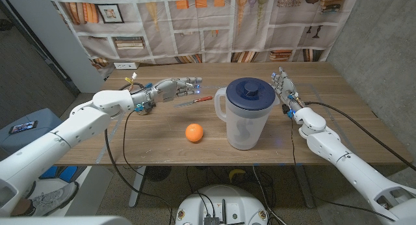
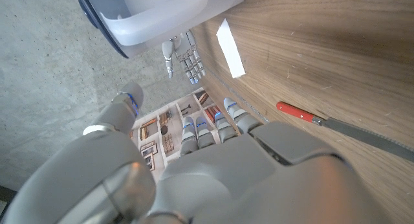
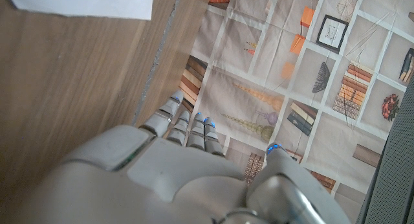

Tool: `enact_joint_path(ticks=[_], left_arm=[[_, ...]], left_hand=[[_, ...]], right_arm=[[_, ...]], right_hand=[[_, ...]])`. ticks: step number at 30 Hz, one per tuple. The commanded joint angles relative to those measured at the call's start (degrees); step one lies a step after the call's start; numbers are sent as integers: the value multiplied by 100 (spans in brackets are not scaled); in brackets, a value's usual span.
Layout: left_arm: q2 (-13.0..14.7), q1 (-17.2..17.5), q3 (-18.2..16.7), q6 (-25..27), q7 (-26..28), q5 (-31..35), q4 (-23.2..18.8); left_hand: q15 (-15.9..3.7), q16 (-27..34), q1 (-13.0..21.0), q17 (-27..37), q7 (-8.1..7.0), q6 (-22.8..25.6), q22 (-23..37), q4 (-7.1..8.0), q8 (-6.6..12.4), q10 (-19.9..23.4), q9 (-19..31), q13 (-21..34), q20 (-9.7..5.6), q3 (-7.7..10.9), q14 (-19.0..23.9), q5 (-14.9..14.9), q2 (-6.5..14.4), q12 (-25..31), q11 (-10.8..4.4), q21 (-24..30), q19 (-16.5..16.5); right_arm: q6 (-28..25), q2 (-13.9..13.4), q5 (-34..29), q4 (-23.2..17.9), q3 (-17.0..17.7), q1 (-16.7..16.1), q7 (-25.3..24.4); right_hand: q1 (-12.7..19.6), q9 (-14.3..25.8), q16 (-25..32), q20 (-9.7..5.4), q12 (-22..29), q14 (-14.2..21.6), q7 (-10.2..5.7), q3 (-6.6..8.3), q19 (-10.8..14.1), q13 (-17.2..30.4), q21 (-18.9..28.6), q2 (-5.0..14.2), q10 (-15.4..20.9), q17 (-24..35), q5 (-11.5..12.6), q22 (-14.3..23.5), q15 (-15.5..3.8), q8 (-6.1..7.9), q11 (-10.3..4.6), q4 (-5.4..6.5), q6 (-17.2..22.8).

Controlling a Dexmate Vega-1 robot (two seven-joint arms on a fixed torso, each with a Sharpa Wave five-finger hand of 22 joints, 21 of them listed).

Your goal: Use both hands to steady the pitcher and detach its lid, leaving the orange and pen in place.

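A clear pitcher (image 1: 245, 121) with a dark blue lid (image 1: 250, 92) stands upright at the table's middle, handle toward my left; its body (image 2: 152, 13) shows in the left wrist view. An orange (image 1: 194, 132) lies left of it near the front. A red-and-silver knife (image 1: 195, 101) lies behind the orange; in the left wrist view the knife (image 2: 343, 127) is beside my fingers. My left hand (image 1: 170, 88) hovers open left of the pitcher, fingers pointing at it, holding nothing. My right hand (image 1: 286, 92) stands open just right of the pitcher, apart from it.
A white outlet box (image 1: 125, 66) sits at the table's back left. A printed cloth backdrop (image 1: 208, 20) hangs behind the table (image 1: 338, 131). A white paper slip (image 2: 230, 48) lies on the wood. Cables trail from both arms.
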Motion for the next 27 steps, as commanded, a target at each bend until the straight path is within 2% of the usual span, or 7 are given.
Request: enact_joint_path(ticks=[1, 10, 19, 27], left_arm=[[-65, -183, 241, -216, -383, 192, 102], [-198, -381, 449, -356, -621, 381, 231], [-286, -406, 580, -535, -641, 568, 250], [-251, -149, 555, -725, -366, 671, 50]], left_hand=[[-310, 1, 112, 14, -2, -21, 8, 0, -5, 25, 15, 14, -22, 43, -21, 41, -29, 16, -74, 3, -19], [-352, 13, 326, 13, -19, -54, 7, 4, 3, 40, 19, 15, -37, 39, -11, 74, -176, 15, -108, 16, -4], [-387, 35, 525, 13, -46, -4, 8, 10, 41, 61, 24, 16, -15, 13, 52, 110, -319, 16, -113, 41, 63], [-383, 35, 612, 13, -29, 16, 9, 13, 54, 60, 26, 17, -8, -5, 66, 125, -380, 12, -93, 41, 76]], right_arm=[[80, -21, -161, -55, -18, -61, -134], [94, -61, -203, -140, 28, -155, -252], [103, -67, -284, -162, 7, -185, -313], [154, -70, -305, -157, 14, -200, -310]], right_hand=[[4, 14, 33, -31, 19, 37, 7, 65, 4, 13, 28, 5, 13, 11, 12, 11, -24, 29, 17, -10, 13], [4, 14, 36, -40, 22, 38, 8, 79, 7, 12, 29, 13, 18, -1, 11, 10, -29, 31, 14, -13, 16], [7, 14, 41, -37, 26, 43, 3, 100, 5, 12, 29, 25, 26, -15, 10, 10, -25, 34, 19, -16, 18], [7, 15, 43, -34, 26, 44, 13, 110, 9, 12, 30, 26, 26, -24, 7, 10, -25, 37, 22, -20, 26]])
